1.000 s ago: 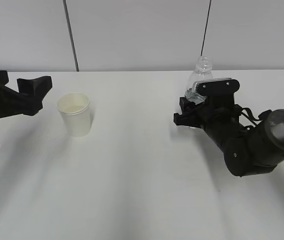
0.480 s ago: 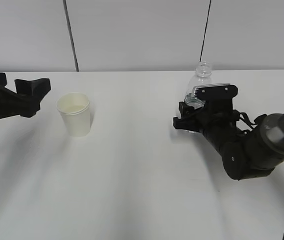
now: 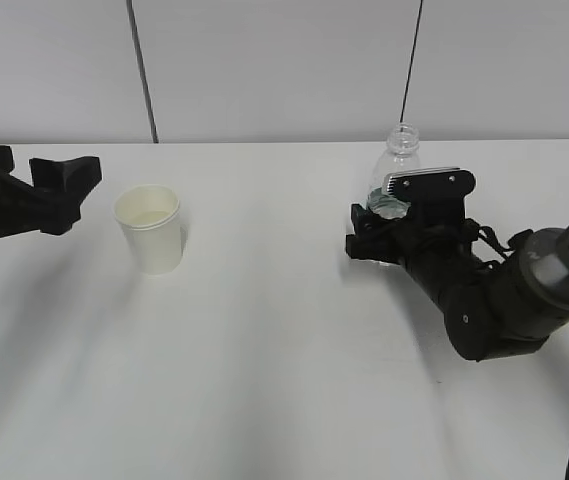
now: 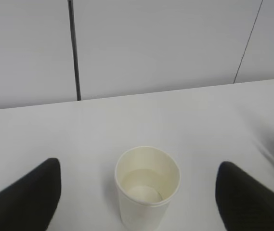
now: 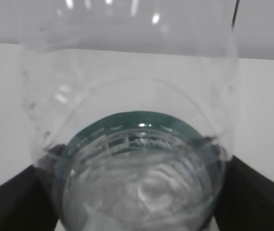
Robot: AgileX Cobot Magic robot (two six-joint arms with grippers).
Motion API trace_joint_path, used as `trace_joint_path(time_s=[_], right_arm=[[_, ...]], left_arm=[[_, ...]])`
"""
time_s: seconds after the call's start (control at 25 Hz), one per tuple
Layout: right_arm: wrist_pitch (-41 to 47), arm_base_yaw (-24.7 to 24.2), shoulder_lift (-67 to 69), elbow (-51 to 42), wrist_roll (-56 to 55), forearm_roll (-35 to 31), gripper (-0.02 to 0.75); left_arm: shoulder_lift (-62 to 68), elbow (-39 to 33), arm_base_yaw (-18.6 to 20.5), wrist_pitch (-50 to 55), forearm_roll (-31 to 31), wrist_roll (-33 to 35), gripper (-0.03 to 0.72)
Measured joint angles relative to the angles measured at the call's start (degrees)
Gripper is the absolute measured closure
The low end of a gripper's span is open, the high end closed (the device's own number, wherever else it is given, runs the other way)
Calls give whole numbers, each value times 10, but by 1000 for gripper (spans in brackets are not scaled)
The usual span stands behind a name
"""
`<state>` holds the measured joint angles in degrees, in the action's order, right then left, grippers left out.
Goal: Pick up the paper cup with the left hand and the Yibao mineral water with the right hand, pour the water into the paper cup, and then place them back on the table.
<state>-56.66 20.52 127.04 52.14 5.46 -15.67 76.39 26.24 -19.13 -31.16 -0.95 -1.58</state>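
The paper cup (image 3: 149, 230) stands upright on the table (image 3: 264, 360) at the left, with some clear liquid in its bottom (image 4: 144, 187). My left gripper (image 3: 42, 168) is open and empty just left of the cup; its dark fingers (image 4: 31, 192) stand wide apart on either side of it, not touching. The Yibao mineral water (image 3: 400, 150) stands upright at the right, uncapped, its green label (image 5: 137, 122) close to the lens. My right gripper (image 3: 379, 228) is open around the bottle's lower body, with fingers (image 5: 26, 197) at both sides.
A grey wall with dark vertical seams (image 3: 142, 70) runs behind the table's far edge. White tabletop lies between the cup and the bottle and in front of both arms.
My right arm and the bottle have sunk a little since a second ago. My left gripper has drawn back slightly to the left, away from the cup. The cup has not moved.
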Motion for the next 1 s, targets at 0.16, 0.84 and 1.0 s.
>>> trace_joint_path(time_s=[0.16,0.84,1.0], right_arm=[[0,0,0,-1,0,0,83],[-41,0,-23,-130,-26,39,80],[-35,0,-85,-163,-29,41,85]], left_arm=[[0,0,0,0,0,0,99],[-1,0,-23,49,0,0,101],[-29,1,-23,80,0,0,101]])
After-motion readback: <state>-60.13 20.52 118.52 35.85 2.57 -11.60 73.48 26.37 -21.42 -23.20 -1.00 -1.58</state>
